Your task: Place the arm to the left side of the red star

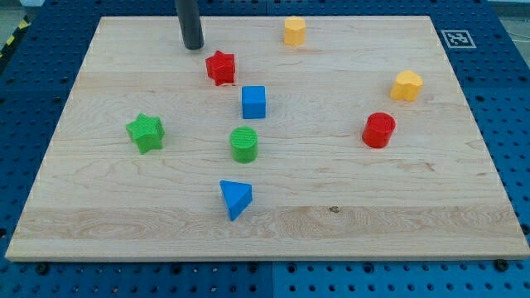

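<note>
The red star lies on the wooden board in the upper middle of the view. My tip rests on the board just up and to the left of the red star, a small gap apart from it. The dark rod rises from the tip out of the view's top.
A blue cube sits below and right of the red star. A green cylinder, green star and blue triangle lie lower. A yellow block, another yellow block and a red cylinder lie to the right.
</note>
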